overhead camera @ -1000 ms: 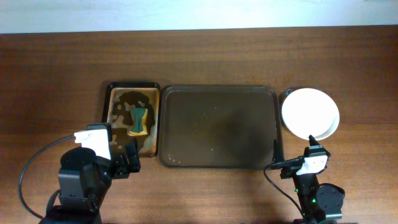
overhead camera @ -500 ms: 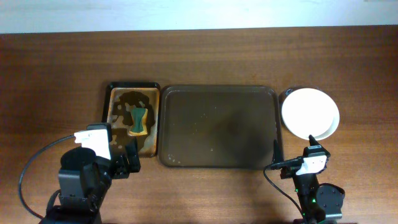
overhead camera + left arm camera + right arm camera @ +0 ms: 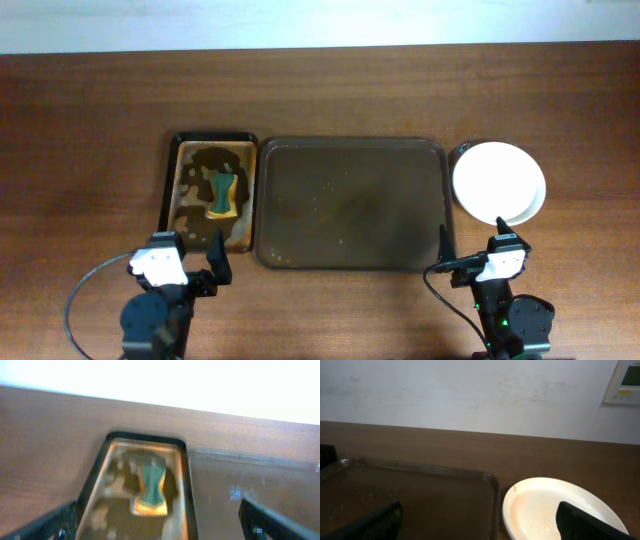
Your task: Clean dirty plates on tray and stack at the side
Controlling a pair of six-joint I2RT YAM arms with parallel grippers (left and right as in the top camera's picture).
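The white plates (image 3: 499, 183) sit stacked on the table just right of the large dark brown tray (image 3: 350, 204), which holds no plates. The stack also shows in the right wrist view (image 3: 555, 510), its top plate wiped with a faint smear. My right gripper (image 3: 470, 232) is open and empty at the tray's front right corner, near the stack; in its own view the fingers (image 3: 485, 525) spread wide. My left gripper (image 3: 190, 250) is open and empty at the front edge of the smaller tray; its fingers (image 3: 160, 525) frame that tray.
A smaller black-rimmed, brown-stained tray (image 3: 212, 190) lies left of the large tray, with a green-yellow sponge (image 3: 223, 195) in it; the sponge also shows in the left wrist view (image 3: 151, 487). A white wall stands behind the table's far edge.
My left arm has come down lower at the front edge of the smaller tray. The right arm, plates and sponge have not moved.
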